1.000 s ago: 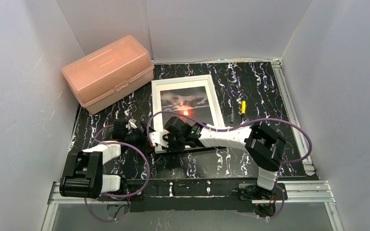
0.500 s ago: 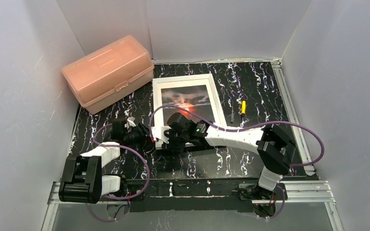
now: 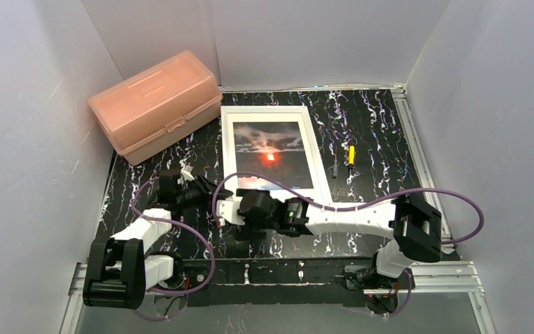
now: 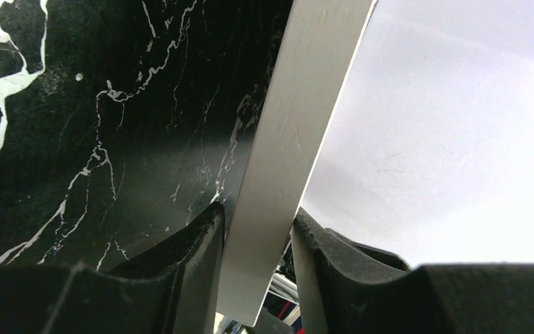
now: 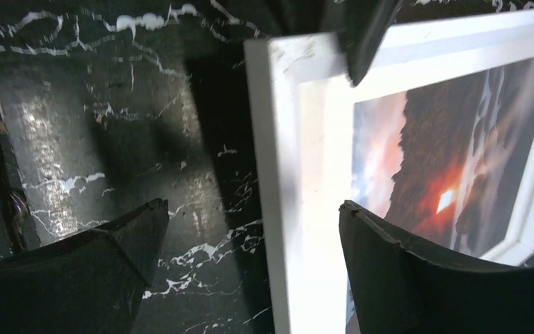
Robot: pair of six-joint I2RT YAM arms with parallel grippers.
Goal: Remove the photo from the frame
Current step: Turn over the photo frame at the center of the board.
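Observation:
The frame (image 3: pixel 264 111), white-bordered, sits face up mid-table with the photo (image 3: pixel 271 149) of a red sun glow still inside it. My left gripper (image 3: pixel 207 191) is shut on the frame's near-left corner. In the left wrist view the white frame edge (image 4: pixel 299 125) is pinched between both fingers (image 4: pixel 195 271). My right gripper (image 3: pixel 240 209) hovers open at the frame's near edge. In the right wrist view its jaws straddle the frame's border (image 5: pixel 278 174) without touching it, and the photo (image 5: pixel 445 160) lies to the right. A dark finger of the left gripper (image 5: pixel 368 28) rests on the corner.
A pink plastic box (image 3: pixel 154 104) stands at the back left, close to the frame's far-left corner. Two small tools, one yellow-handled (image 3: pixel 351 154) and one dark (image 3: pixel 334 169), lie right of the frame. White walls enclose the black marbled table (image 3: pixel 382 125).
My right gripper has let go of the frame, opened wide and risen. My left gripper has closed on the near-left corner. The frame now looks tilted.

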